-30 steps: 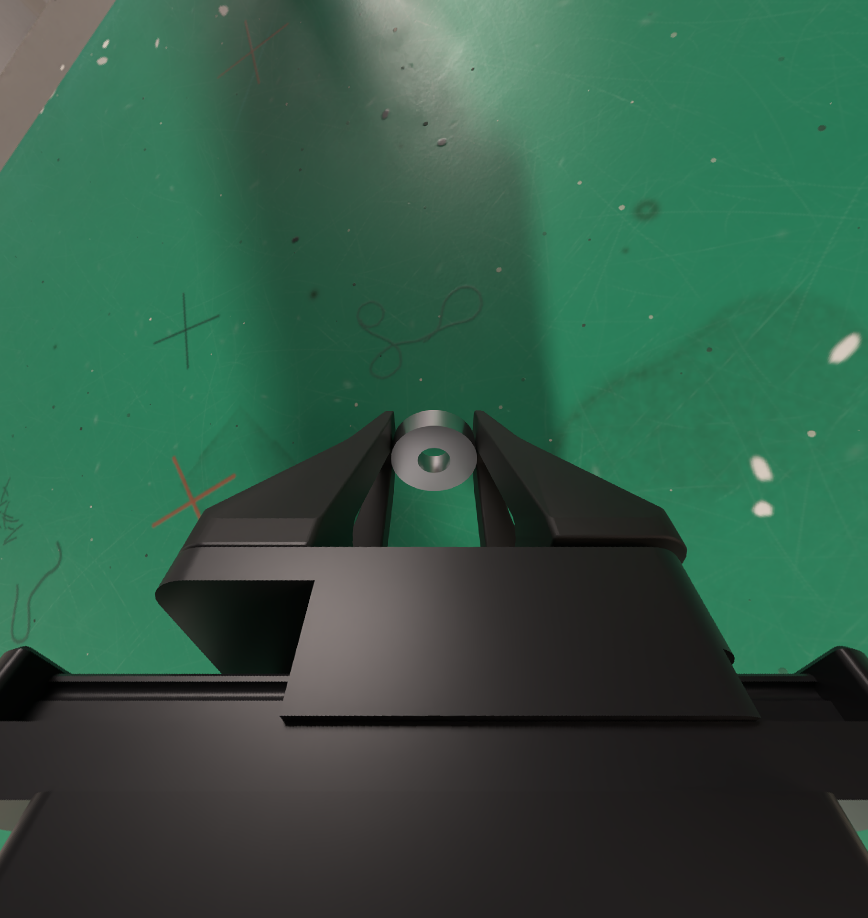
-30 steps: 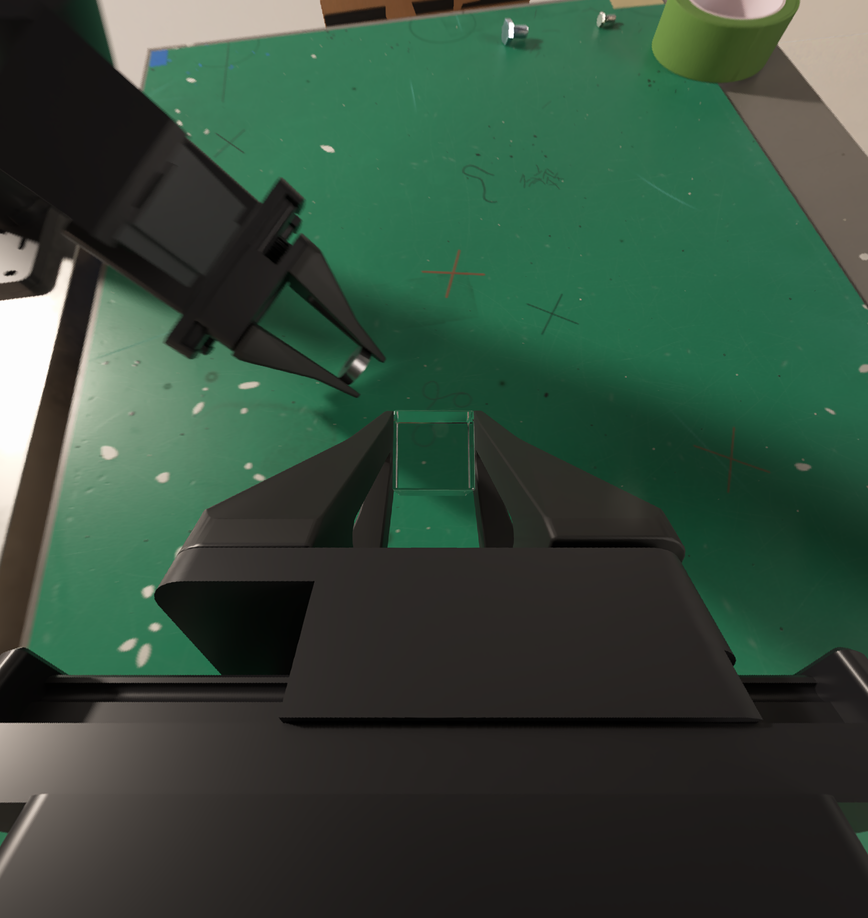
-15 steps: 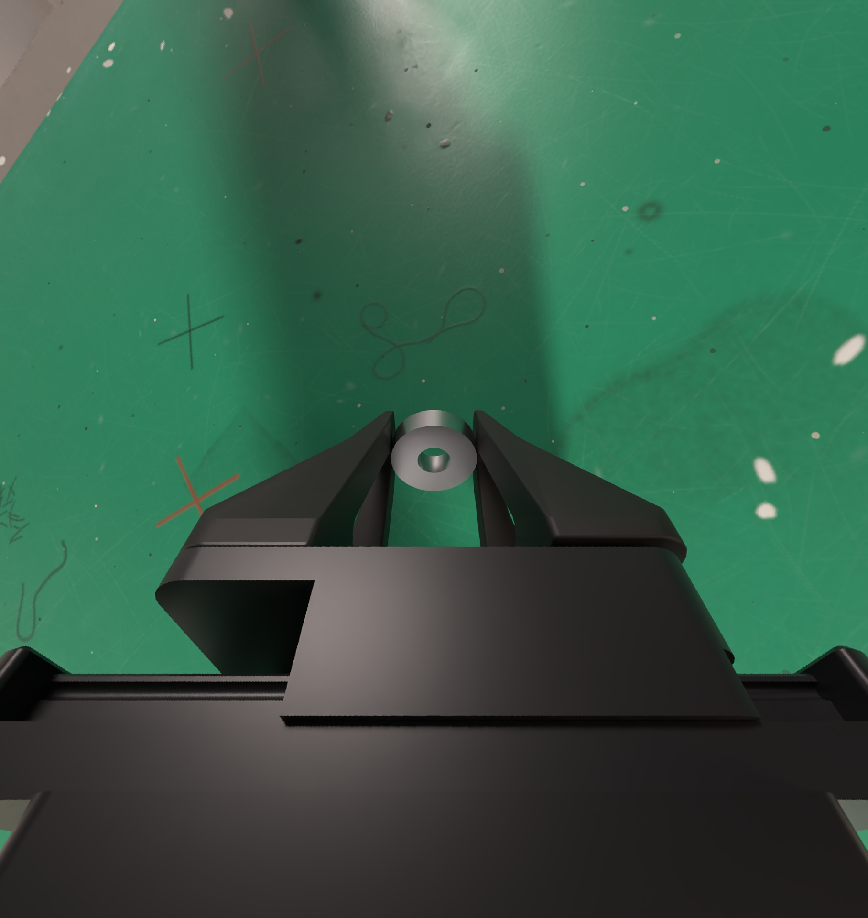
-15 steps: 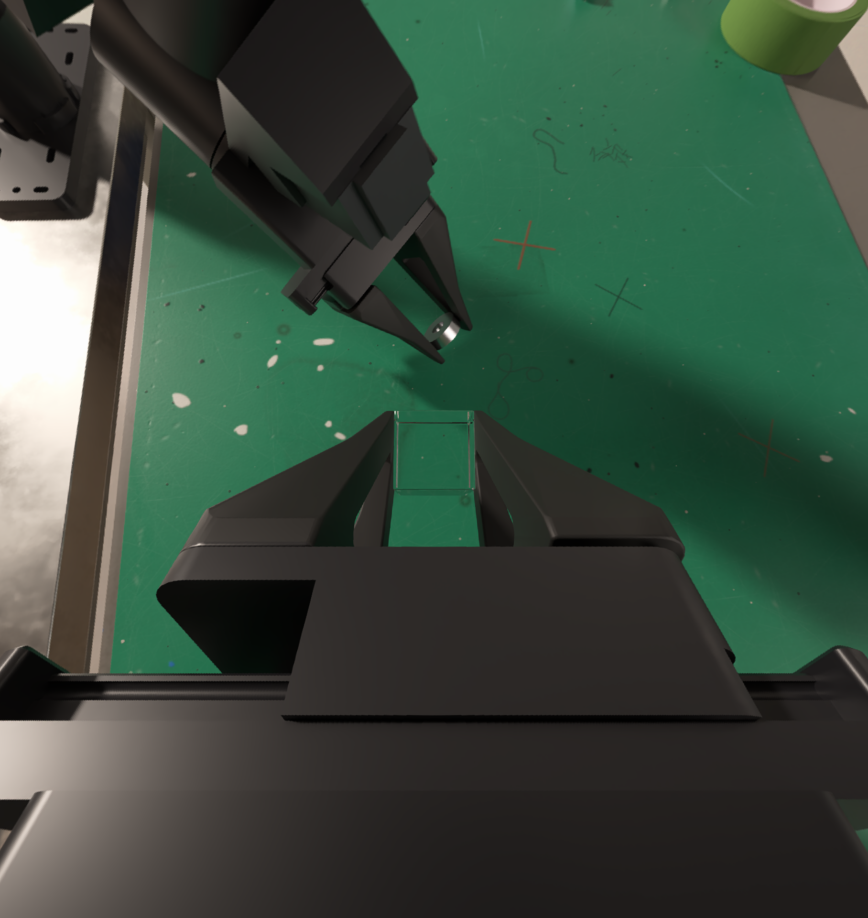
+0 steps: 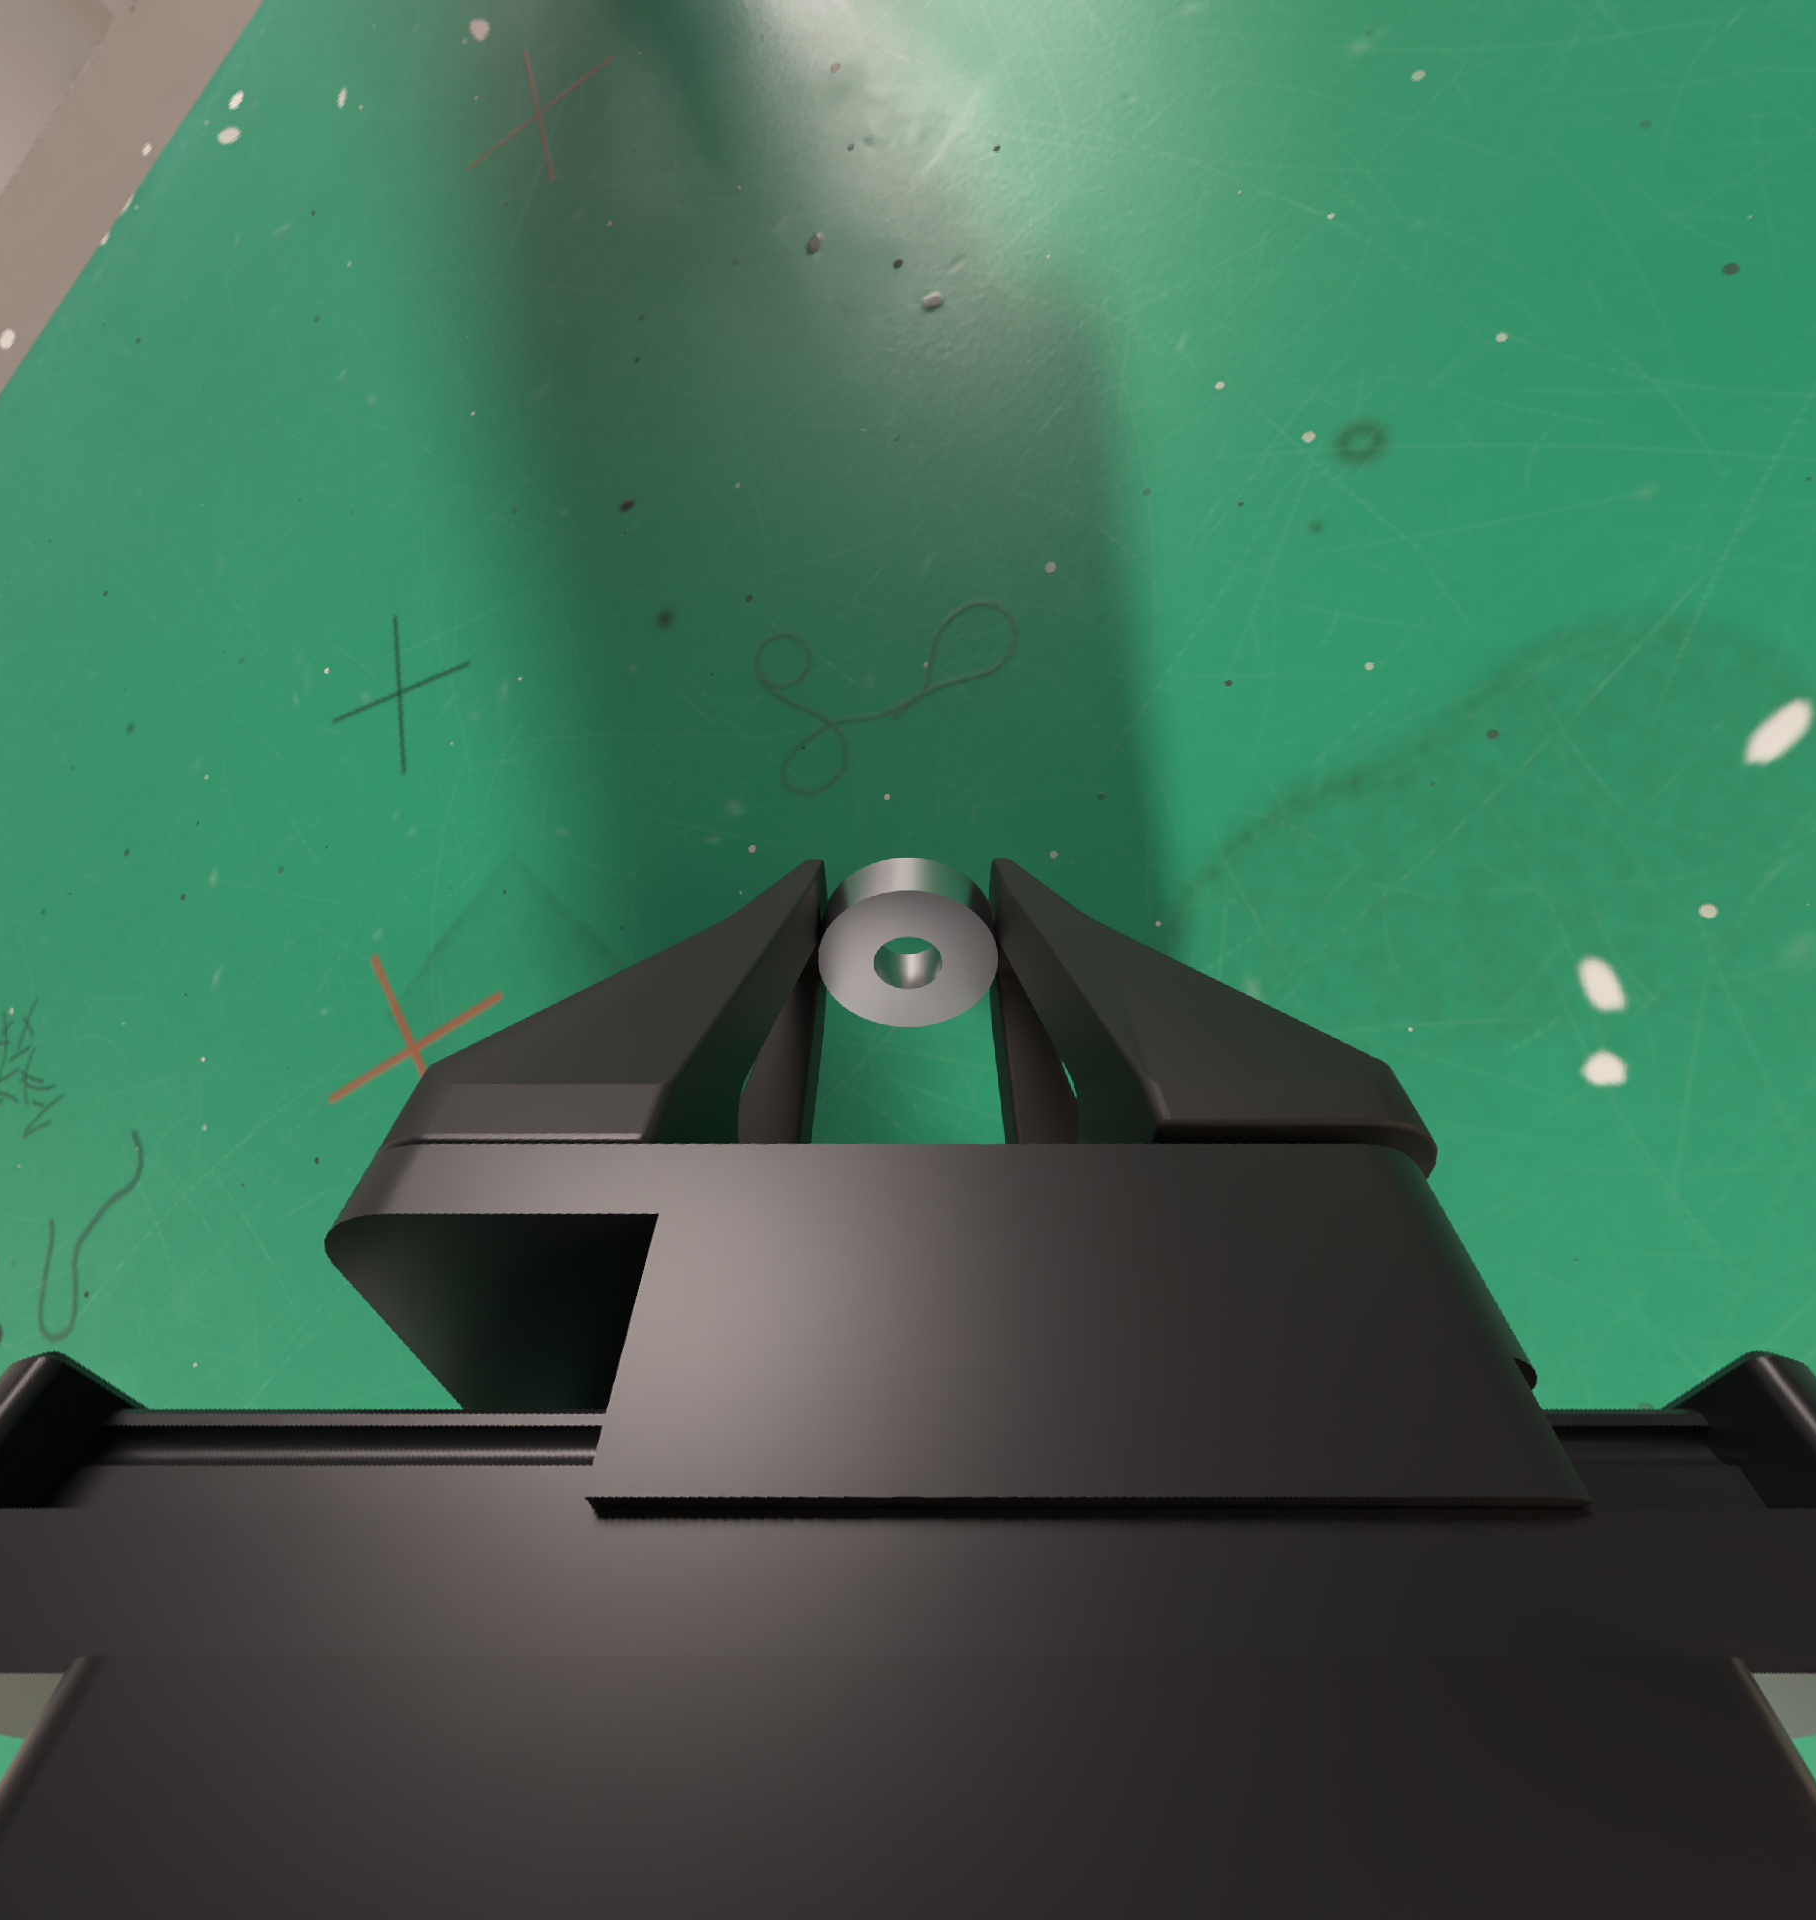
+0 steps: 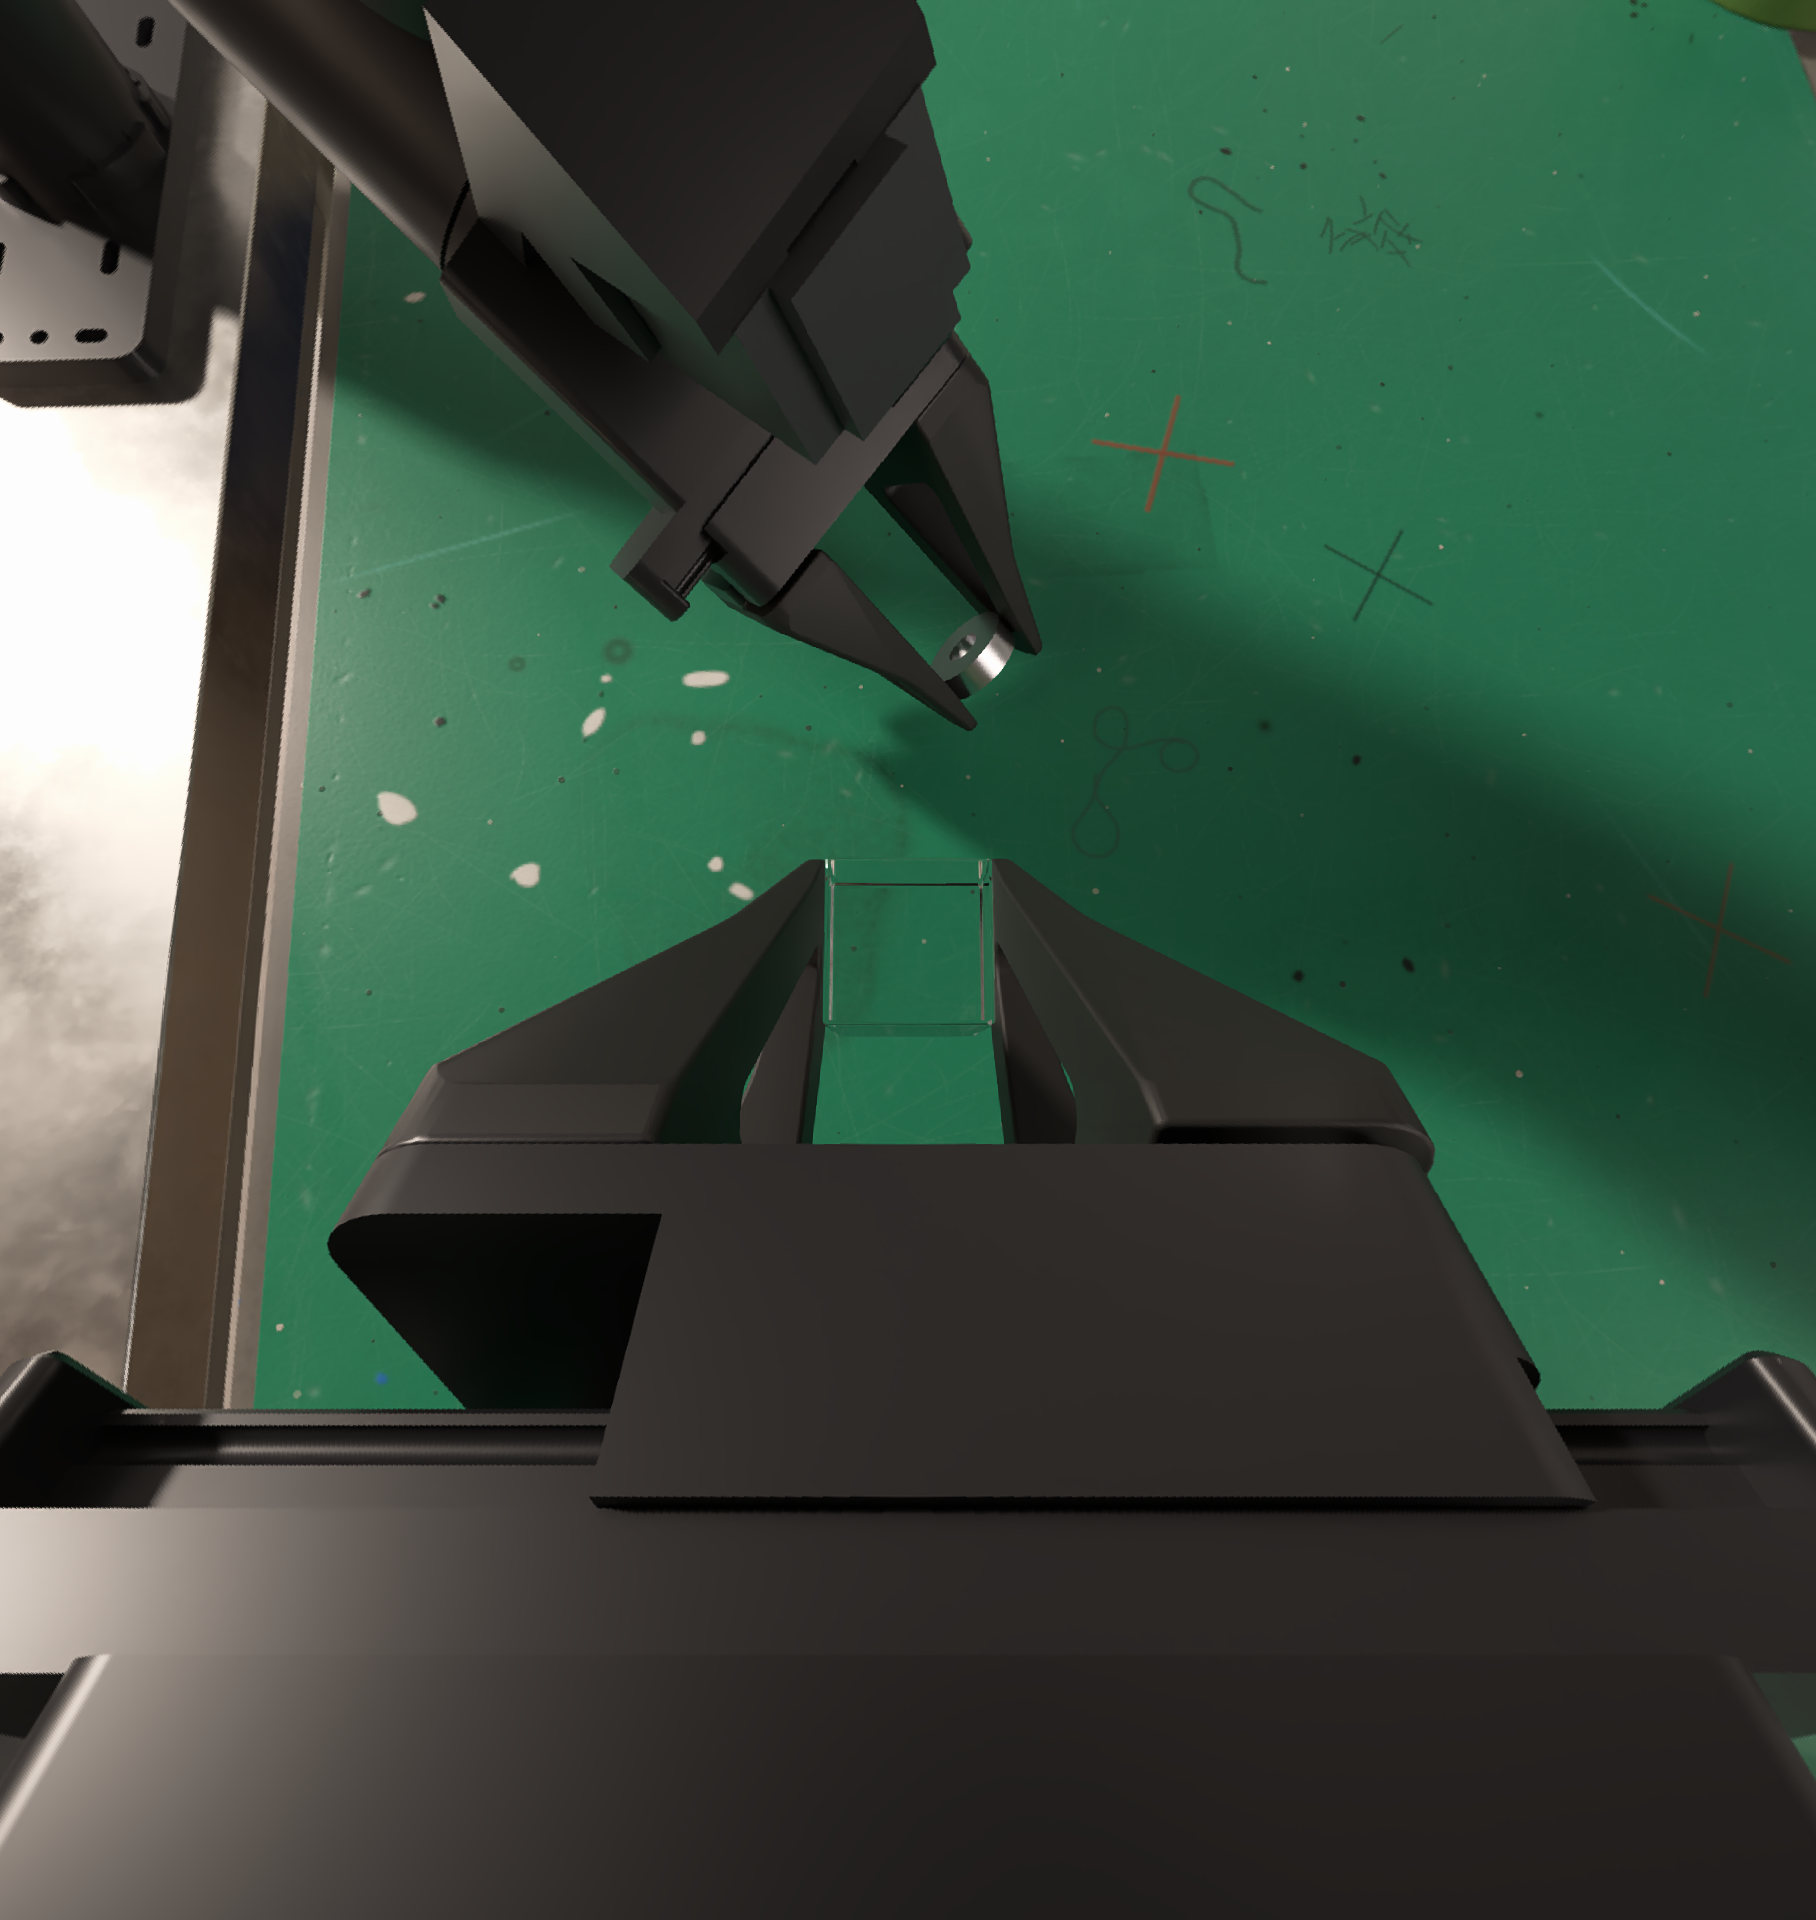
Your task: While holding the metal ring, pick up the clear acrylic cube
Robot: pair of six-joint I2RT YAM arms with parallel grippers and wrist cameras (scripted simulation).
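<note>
Here the left gripper (image 5: 906,883) is closed on one metal ring (image 5: 906,956), its two black fingers pressed against the ring's sides near their tips. The ring's flat face, with a single round hole at its middle, is turned toward the left wrist camera, and ring and fingers are held above the green mat (image 5: 1403,520) without touching it. In the right wrist view the same left gripper (image 6: 992,675) reaches in from the upper left with the ring (image 6: 971,655) pinched at its tips, clear of the mat.

The right gripper (image 6: 906,883) is clamped on one clear acrylic cube (image 6: 906,956), which sits between its two fingers, each side face touching a finger. The cube is see-through, so only its pale edges and the green of the mat behind it show. It lies just below the left gripper's tips in the right wrist view, near them but apart; whether it is touching the mat cannot be told.

Outward from the grippers, the mat is scuffed and speckled. The left wrist view shows three drawn crosses: one dark cross (image 5: 401,691), one orange cross (image 5: 413,1029) and one faint brownish cross (image 5: 540,114), along with a looping pen scribble (image 5: 883,707) ahead of the ring and three larger white flecks (image 5: 1779,730) to the right. The right wrist view also shows three crosses, as well as the mat's left border and a metal table rail (image 6: 239,831) beside it. A black mounting bracket (image 6: 52,312) sits at the upper left.
</note>
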